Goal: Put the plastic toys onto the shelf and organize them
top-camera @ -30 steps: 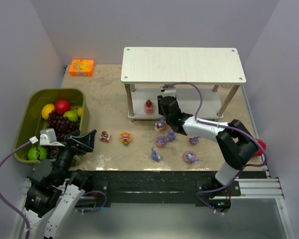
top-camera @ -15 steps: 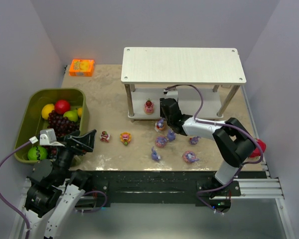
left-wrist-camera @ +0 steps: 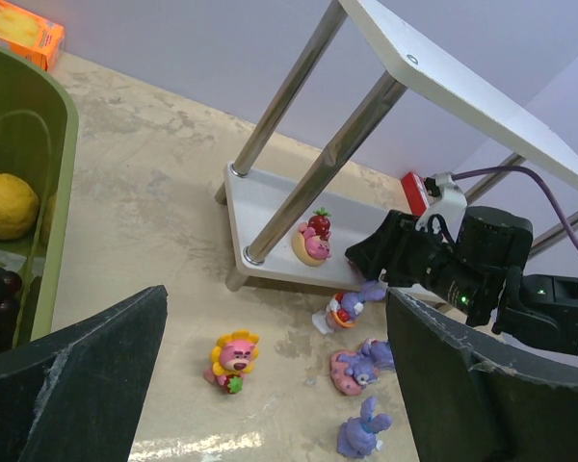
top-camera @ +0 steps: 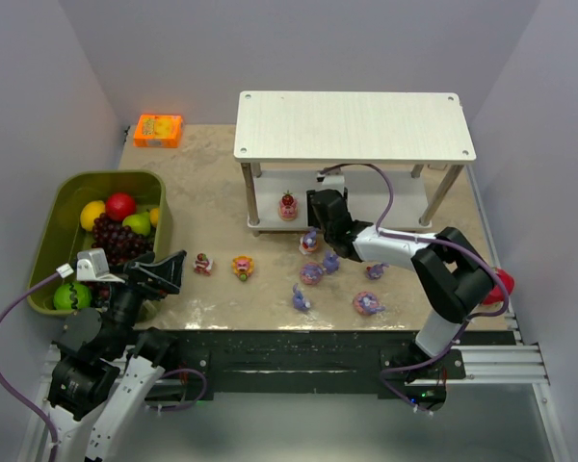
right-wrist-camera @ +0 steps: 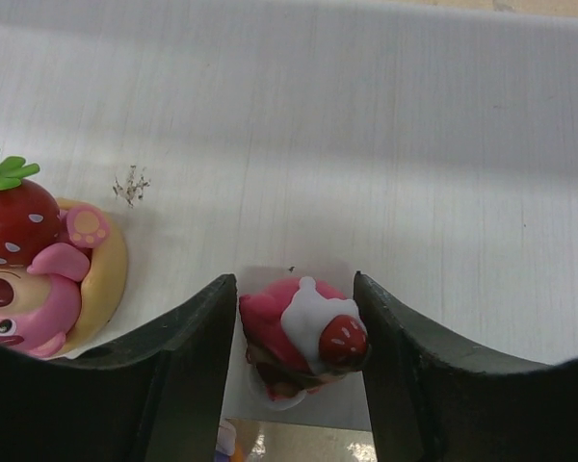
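Observation:
My right gripper (right-wrist-camera: 295,318) is opening around a small pink cake figure with white cream and a strawberry (right-wrist-camera: 303,337), at the front edge of the white shelf's lower board (right-wrist-camera: 366,144). A pink figure with a strawberry hat (right-wrist-camera: 29,274) stands on that board to the left; it also shows in the top view (top-camera: 288,205). In the top view the right gripper (top-camera: 318,206) reaches under the shelf's top board (top-camera: 352,125). Several purple bunnies (top-camera: 311,273) and two small figures (top-camera: 243,267) lie on the table. My left gripper (left-wrist-camera: 279,380) is open and empty, raised near the bin.
An olive-green bin (top-camera: 60,214) with fruit stands at the left. An orange box (top-camera: 158,130) lies at the back left. A red object (top-camera: 503,282) sits by the right arm's elbow. The shelf's metal legs (left-wrist-camera: 289,91) stand between the left gripper and the lower board.
My right gripper has moved down slightly with the cake figure. The left arm has not moved.

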`<state>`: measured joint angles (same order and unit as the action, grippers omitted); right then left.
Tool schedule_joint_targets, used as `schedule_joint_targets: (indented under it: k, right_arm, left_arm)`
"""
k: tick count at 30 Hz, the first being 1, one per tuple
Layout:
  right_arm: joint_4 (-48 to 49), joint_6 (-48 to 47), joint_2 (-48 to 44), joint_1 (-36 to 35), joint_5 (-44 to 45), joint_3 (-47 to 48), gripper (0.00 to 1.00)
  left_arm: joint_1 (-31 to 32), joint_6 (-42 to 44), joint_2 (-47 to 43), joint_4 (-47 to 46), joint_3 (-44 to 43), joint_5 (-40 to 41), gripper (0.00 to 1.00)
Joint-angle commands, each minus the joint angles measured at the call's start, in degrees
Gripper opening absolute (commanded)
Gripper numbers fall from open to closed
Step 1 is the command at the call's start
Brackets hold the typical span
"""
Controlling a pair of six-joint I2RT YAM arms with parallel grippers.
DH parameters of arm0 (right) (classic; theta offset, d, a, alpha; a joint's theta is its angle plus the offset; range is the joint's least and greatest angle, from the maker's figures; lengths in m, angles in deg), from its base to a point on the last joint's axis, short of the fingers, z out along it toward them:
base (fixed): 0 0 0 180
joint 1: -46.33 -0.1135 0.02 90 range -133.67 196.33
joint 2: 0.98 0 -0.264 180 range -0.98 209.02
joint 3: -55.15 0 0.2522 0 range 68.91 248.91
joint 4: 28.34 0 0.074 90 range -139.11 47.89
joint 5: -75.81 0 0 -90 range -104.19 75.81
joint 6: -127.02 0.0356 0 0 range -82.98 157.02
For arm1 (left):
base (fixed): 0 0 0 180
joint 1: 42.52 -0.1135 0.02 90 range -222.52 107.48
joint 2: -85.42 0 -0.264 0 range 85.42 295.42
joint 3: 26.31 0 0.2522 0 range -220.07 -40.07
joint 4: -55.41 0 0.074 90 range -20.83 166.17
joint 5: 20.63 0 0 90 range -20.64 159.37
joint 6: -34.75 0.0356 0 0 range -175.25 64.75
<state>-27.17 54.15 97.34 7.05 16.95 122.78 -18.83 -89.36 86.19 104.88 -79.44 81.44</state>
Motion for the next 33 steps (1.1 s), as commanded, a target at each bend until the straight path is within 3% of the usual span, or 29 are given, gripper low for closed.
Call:
schedule_joint_targets:
  k: [1,12,23,29,33]
  right_arm:
    - [-0.44,-0.77,0.11,0.35,-0.55,0.54,0.59]
    - [-1.84,-1.39,-1.03,0.44,0.77,1.59,0.70]
    - [-3.78,-0.07,-11.12,0.44,-1.08,-0.69,0.84]
    - [-6.67,0.80,-15.09,0.35,-2.92,-0.69,0.85]
    - [-9.13,3.34,-17.37,0.44,-4.85,-1.65,0.79]
  left_arm:
    - [-0.39,-1.23,-1.30,-0.28,-0.53,0.58,0.99]
    - [-0.39,-1.31,-1.13,-0.28,-0.53,0.49,0.99]
    - [-0.39,-1.31,-1.04,-0.37,-0.44,0.58,1.00]
    - [-0.39,-1.40,-1.22,-0.37,-0.44,0.67,1.00]
    - [-0.39,-1.40,-1.22,-0.37,-0.44,0.58,0.99]
